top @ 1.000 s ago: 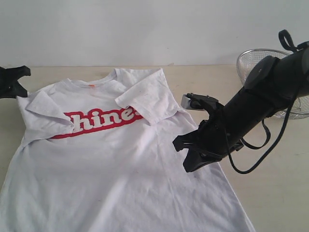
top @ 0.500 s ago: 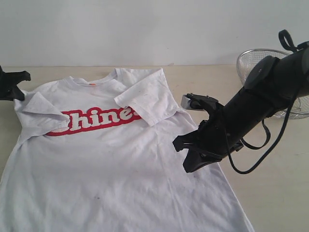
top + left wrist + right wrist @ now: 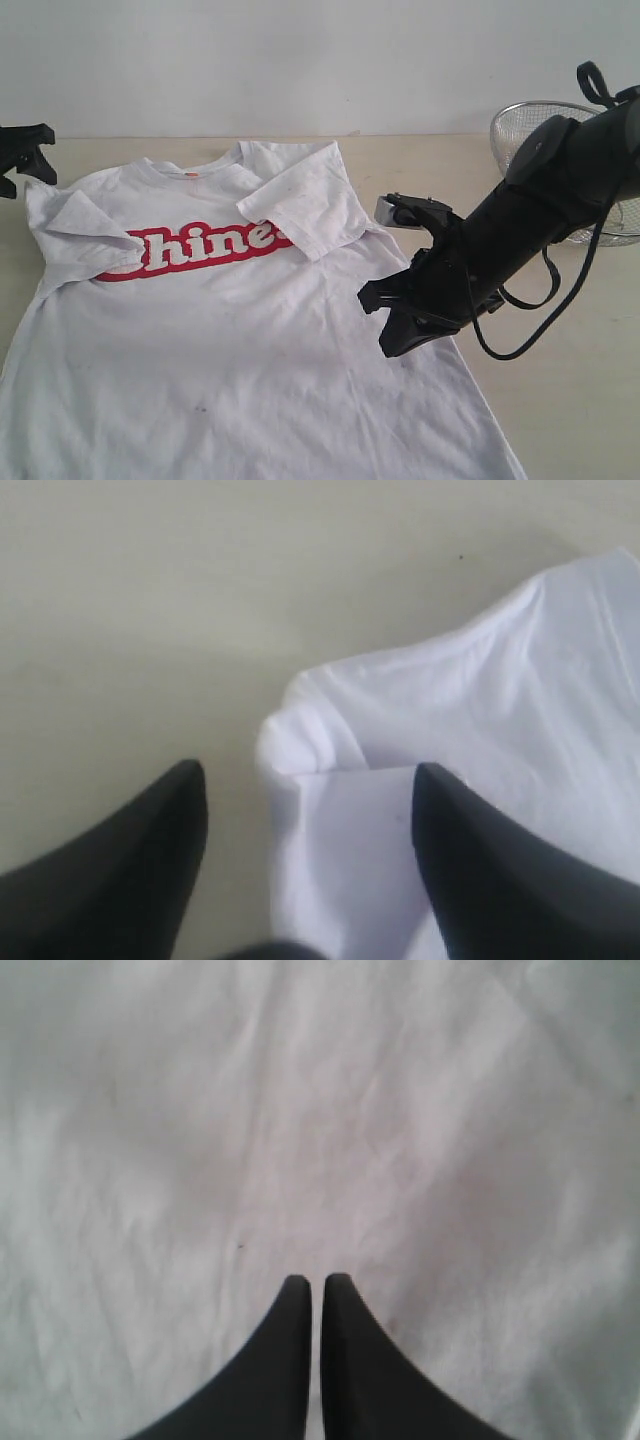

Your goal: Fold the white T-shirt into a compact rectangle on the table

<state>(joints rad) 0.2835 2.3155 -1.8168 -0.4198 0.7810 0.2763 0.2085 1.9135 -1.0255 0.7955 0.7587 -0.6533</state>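
The white T-shirt (image 3: 250, 340) lies spread face up on the table (image 3: 560, 400), its red lettered band across the chest. Both sleeves are folded inward onto the front. My left gripper (image 3: 20, 160) hovers at the far left edge just off the shirt's left shoulder, jaws open and holding nothing. In the left wrist view the gripper (image 3: 305, 780) stands over the folded sleeve's corner (image 3: 300, 730). My right gripper (image 3: 385, 320) hangs above the shirt's right side, shut and empty. The right wrist view shows its closed fingers (image 3: 290, 1360) over plain white cloth (image 3: 300, 1110).
A silver wire-mesh basket (image 3: 525, 125) stands at the back right behind the right arm. A small white and black part of my right gripper shows beside the shirt's right sleeve. A pale wall runs behind the table.
My left gripper has opened and let go of the left sleeve, then drawn back up and away. The sleeve now lies folded on the chest. The right arm has not moved.
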